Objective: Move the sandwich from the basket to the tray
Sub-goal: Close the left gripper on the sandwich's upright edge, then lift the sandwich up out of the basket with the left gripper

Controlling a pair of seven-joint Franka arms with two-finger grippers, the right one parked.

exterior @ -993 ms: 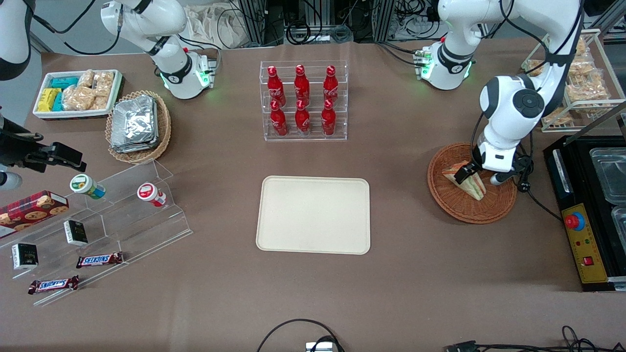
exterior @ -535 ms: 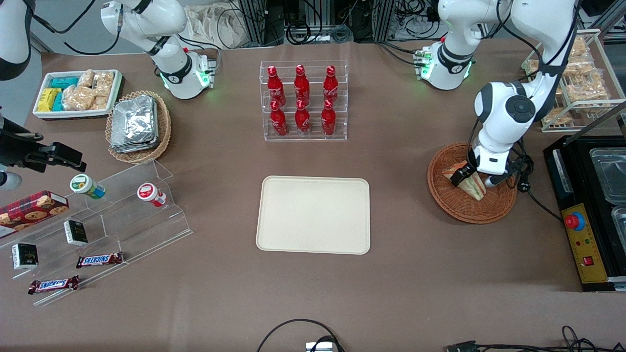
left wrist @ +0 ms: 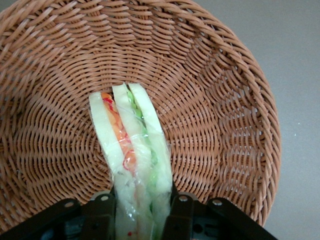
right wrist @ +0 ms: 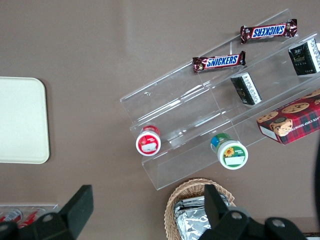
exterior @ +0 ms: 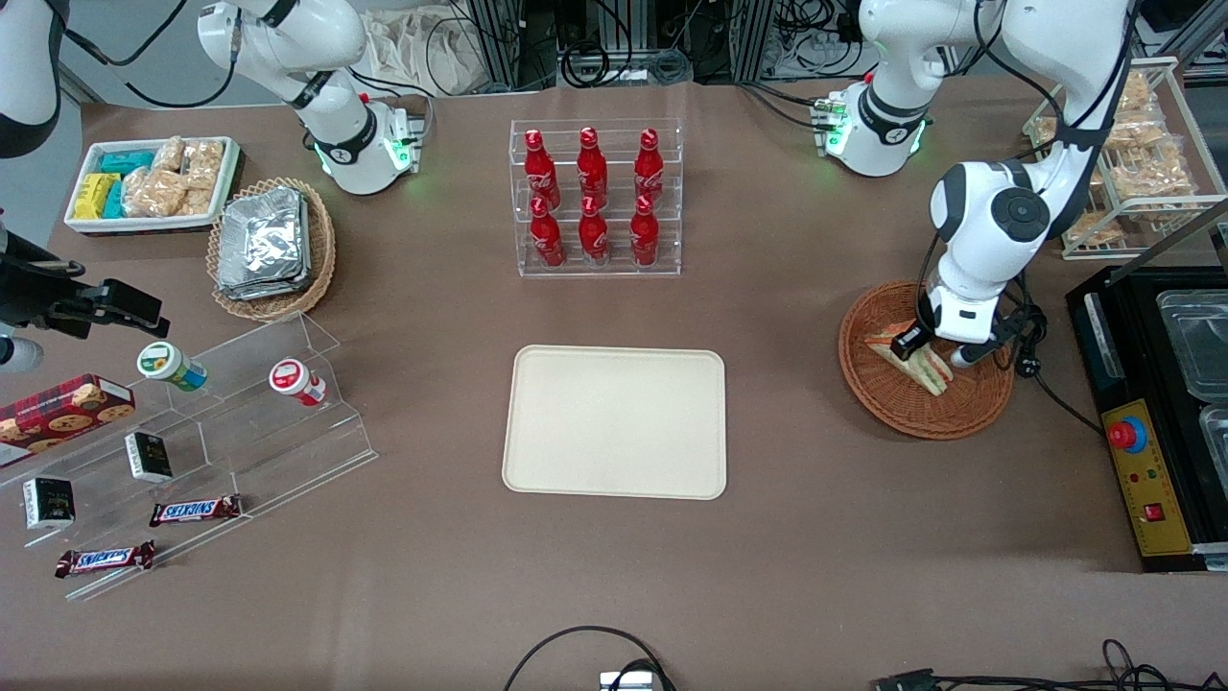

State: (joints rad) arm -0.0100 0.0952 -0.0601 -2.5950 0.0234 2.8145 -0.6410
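Brown tabletop; end effector (left wrist: 141, 212) clamped on sandwich (left wrist: 131, 150) inside basket (left wrist: 220, 100).

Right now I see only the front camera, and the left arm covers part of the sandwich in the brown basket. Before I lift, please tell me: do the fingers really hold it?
Observer: Yes. In the wrist view the left arm's fingers, down inside the basket, press on both flat sides of the sandwich.
Operator: Does it lie flat, or does it stand?
Observer: It stands on edge between them, with the layered cut face toward the wrist camera.
Operator: Is anything else near it in the basket?
Observer: Around the sandwich the wrist view shows only bare wicker.
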